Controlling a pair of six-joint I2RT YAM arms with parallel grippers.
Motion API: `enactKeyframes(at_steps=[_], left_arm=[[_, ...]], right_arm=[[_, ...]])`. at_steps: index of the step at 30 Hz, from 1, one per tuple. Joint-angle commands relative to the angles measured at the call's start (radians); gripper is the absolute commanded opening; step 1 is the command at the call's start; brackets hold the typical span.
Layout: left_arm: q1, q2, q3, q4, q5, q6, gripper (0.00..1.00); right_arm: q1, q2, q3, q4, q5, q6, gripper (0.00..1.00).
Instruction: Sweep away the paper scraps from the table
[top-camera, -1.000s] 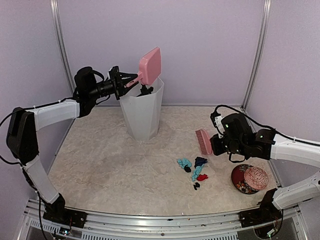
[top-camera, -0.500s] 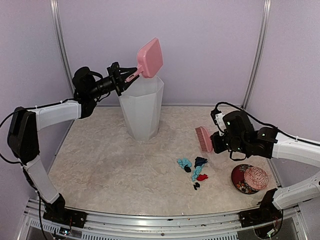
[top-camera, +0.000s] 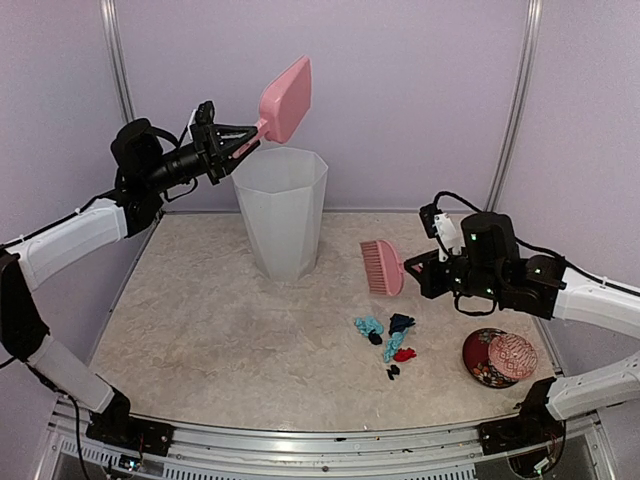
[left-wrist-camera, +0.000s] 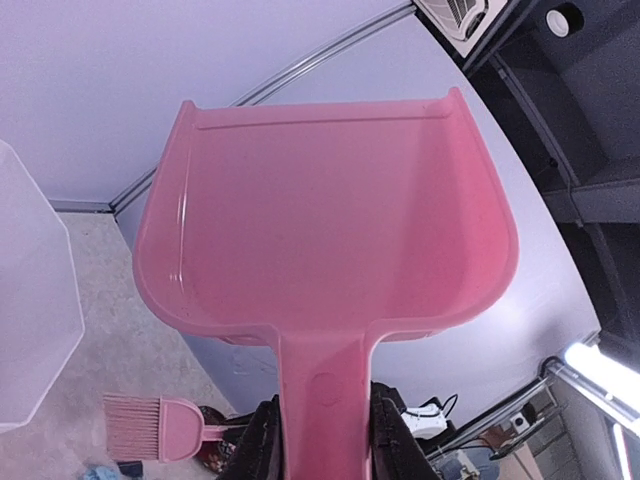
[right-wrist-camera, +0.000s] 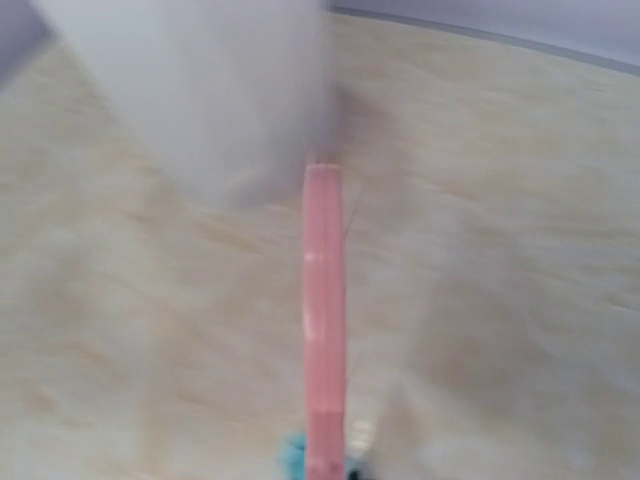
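Dustpan lifted higher over the bin, brush swung out: the next pass seems near

In the last sec the left gripper (top-camera: 232, 142), clamped on the handle of the pink dustpan (top-camera: 284, 100), went up and back to the left, so the pan now hangs higher above the white bin (top-camera: 280, 215). Inside, the pan looks empty in the left wrist view, so I judge 1 load is already dumped. The right gripper (top-camera: 428, 275), closed tight on the handle of the pink brush (top-camera: 382, 268), carried the bristles closer to the bin, off the table (top-camera: 220, 320). The paper scraps (top-camera: 385, 338) did not move — approx. 6 small wrinkly bits, teal, dark blue, black and red. They lie in 1 loose cluster on the table at front right, below the brush and left of the red patterned dish (top-camera: 500, 358), not touching it. These are still to be swept.
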Motion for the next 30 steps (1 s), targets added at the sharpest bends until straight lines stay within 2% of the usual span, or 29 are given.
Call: enactKeyframes(at_steps=[1,6,8,13,22,30], left_arm=[[-0.030,-0.102,-0.021,-0.235,-0.039,0.308,0.00],[-0.083,-0.193,-0.049,-0.430,-0.128,0.517,0.00],[-0.119,-0.222,-0.055,-0.507,-0.193,0.614,0.00],[-0.226,-0.273,-0.076,-0.642,-0.366,0.763,0.00],[-0.439,-0.275,-0.122,-0.764,-0.630,0.922,0.00],[-0.559,-0.264,-0.184,-0.793,-0.725,0.946,0.00]], right_arm=[[-0.013,0.037,-0.054,0.197,-0.212,0.135,0.00],[-0.014,0.124,-0.066,0.254,-0.313,0.223,0.00],[-0.014,0.155,-0.096,0.310,-0.356,0.265,0.00],[-0.014,0.216,-0.124,0.328,-0.386,0.332,0.00],[-0.021,0.164,-0.138,0.126,-0.169,0.324,0.00],[-0.037,0.008,-0.172,-0.008,-0.098,0.318,0.00]])
